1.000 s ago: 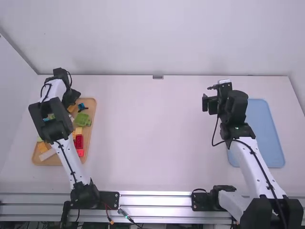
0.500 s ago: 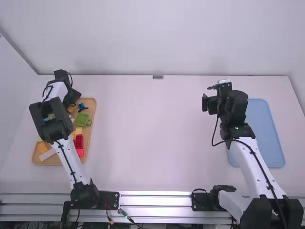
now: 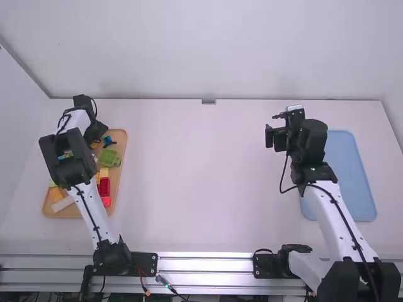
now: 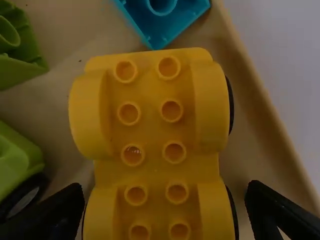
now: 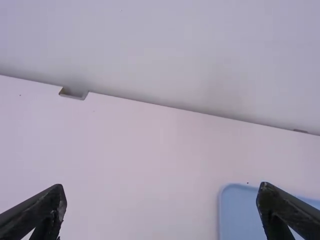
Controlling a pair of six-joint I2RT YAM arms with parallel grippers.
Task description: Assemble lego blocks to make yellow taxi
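Left black two-finger gripper [image 4: 165,192] hangs spread over the yellow plastic wheeled car base [image 4: 150,115] in the tan tray [image 4: 267,105]; the base's long axis runs between the fingers, so closing should meet its sides.

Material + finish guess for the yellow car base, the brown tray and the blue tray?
Yellow car base: likely molded plastic, satin; crisp studs, soft highlights.
Brown tray: wood or wood-coloured plastic, matte; tan, no clear grain.
Blue tray: probably plastic, matte; even colour, rounded corners.
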